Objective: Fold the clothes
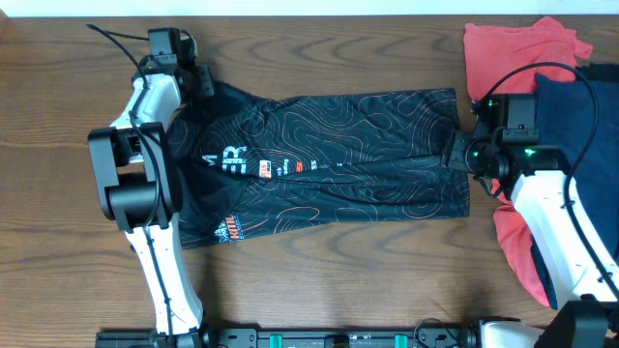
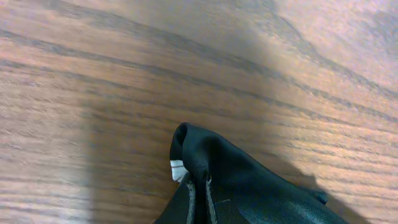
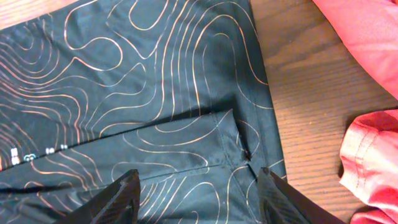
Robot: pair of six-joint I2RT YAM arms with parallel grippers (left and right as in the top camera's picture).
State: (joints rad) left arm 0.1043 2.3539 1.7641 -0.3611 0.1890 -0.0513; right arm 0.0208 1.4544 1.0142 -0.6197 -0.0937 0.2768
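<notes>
The black jersey [image 1: 329, 159] with orange contour lines and sponsor logos lies spread flat across the middle of the table, collar end to the left. My left gripper [image 1: 200, 77] is at its upper left corner, shut on a pinch of the black cloth [image 2: 205, 163], seen in the left wrist view with a small white tag. My right gripper [image 1: 455, 153] is open at the jersey's right hem; its fingers [image 3: 196, 180] straddle the hem area of the jersey [image 3: 143, 81] well above the cloth.
A coral-red garment [image 1: 517, 48] lies at the back right and continues down the right side [image 1: 517, 246], also in the right wrist view [image 3: 373, 155]. A navy-blue garment [image 1: 590, 106] lies on top of it at the right edge. Bare wooden table [image 1: 338, 290] in front.
</notes>
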